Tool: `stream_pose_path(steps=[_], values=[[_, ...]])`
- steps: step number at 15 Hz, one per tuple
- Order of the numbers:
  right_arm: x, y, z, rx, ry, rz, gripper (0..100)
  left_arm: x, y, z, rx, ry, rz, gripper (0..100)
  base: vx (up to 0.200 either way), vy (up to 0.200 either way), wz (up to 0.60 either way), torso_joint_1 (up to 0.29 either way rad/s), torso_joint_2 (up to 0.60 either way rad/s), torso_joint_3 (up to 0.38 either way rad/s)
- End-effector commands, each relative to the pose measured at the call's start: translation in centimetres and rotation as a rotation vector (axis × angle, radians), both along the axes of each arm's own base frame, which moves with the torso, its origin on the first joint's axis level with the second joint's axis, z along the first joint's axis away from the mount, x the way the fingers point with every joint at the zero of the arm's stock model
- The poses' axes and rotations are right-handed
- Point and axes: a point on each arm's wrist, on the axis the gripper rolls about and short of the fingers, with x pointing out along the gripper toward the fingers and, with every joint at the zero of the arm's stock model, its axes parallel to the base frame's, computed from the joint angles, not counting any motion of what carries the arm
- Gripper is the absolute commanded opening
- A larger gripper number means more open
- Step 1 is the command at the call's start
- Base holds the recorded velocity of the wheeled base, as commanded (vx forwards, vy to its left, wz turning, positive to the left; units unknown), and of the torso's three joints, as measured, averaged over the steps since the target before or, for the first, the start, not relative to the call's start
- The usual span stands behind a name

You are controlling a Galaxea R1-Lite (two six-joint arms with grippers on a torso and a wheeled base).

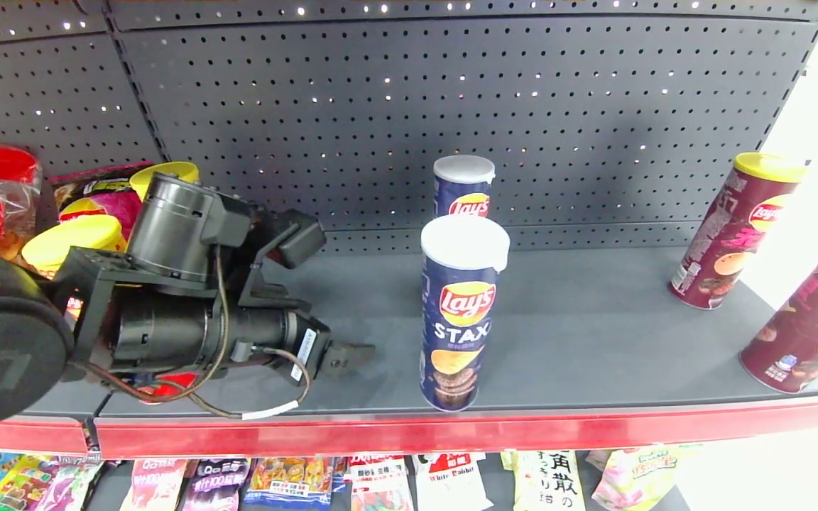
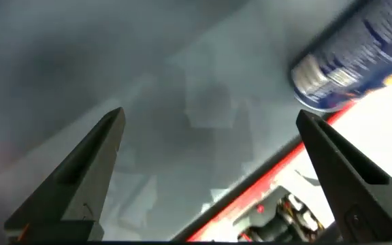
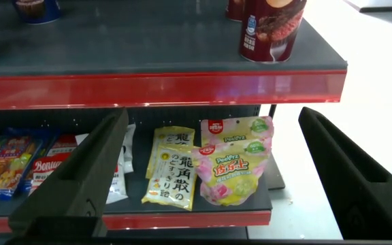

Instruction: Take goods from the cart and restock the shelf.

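Black left arm [image 1: 167, 326] with grey cylindrical motor [image 1: 171, 227], brown cables [image 1: 217, 383], white tag [image 1: 270, 410], dark tapered tool [image 2: 209, 114].

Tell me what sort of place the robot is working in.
Most likely a shop's snack aisle, in a supermarket or convenience store. A shelf with a pegboard back and a red front edge holds standing chip cans, and packets of sweets sit on the tier below.

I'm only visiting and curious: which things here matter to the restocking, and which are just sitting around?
Part of the job: left tool, open, near the front blue can; rear blue can behind it; the grey shelf.
Just lying about: maroon cans at the right; yellow-lidded cans at the left; snack bags on the shelf below.
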Motion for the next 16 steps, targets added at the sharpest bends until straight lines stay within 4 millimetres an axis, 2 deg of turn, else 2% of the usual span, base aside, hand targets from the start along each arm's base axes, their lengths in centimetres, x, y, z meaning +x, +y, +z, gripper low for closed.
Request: stream_pose_path(steps=[1,11,16], values=[[0.0,0.0,0.0,0.0,0.002,0.0,100,0.2,-0.9,-1.2,0.025,0.036,-0.021,100,0.0,0.0,0.0,0.0,0.0,0.0],[0.0,0.0,0.0,0.0,0.001,0.0,100,2.1,-2.4,-3.7,0.043,0.052,-0.024,100,0.0,0.0,0.0,0.0,0.0,0.0],[0.0,0.0,0.0,0.0,0.001,0.0,100,2.5,-2.7,-4.2,0.051,0.063,-0.026,100,0.0,0.0,0.0,0.0,0.0,0.0]])
